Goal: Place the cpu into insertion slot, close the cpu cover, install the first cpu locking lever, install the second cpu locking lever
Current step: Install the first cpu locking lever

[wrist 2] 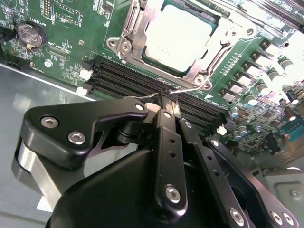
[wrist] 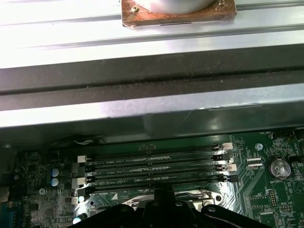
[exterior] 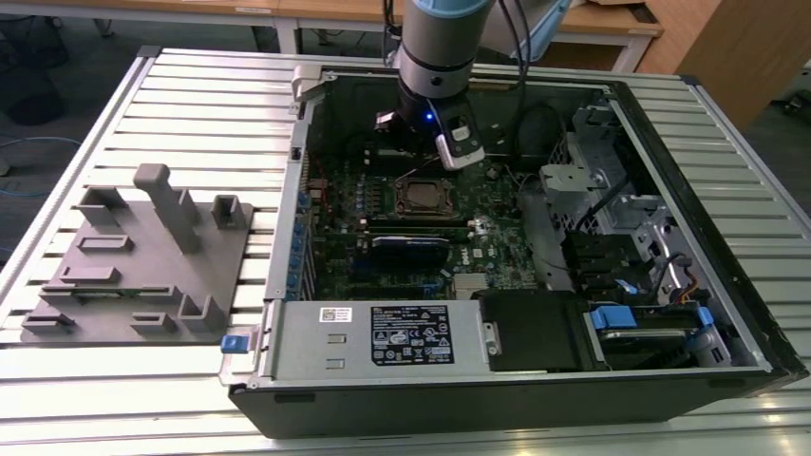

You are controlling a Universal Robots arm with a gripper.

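**gripper (wrist 2: 169, 102) clenched at the socket's edge, cpu (wrist 2: 178, 38) seated under the cpu cover (wrist 2: 134, 28)**

black linkage arms of the gripper crowd the foreground of the second wrist view. they narrow to two slim fingers (wrist 2: 165, 107) pressed flat against each other, with no gap between the tips. a thin wire cpu locking lever (wrist 2: 187, 89) crosses right at those tips and touches them. whether it is nipped between the pads or only lies against them cannot be told.

just beyond the fingertips run the long black memory slots (wrist 2: 128, 83), side by side. past them is the insertion slot (exterior: 424, 198) on the green motherboard (wrist 2: 71, 19). the cpu lies flat in it, its pale metal top showing through the square cut-out of the cpu cover. the cover lies down over the chip (its frame hugs all four edges). off to one side of the fingers, well apart, a round coin cell (wrist 2: 31, 33) sits on the board.

in the exterior view the arm (exterior: 438, 57) reaches straight down into the open computer case (exterior: 709, 285), and the socket is just below the fingers. nearer the camera than the fingers, a grey power supply (exterior: 380, 332) spans the case. a grey fixture plate (exterior: 140, 266) rests on the slatted table (exterior: 190, 104), well apart from the fingers, toward the exterior view's left.
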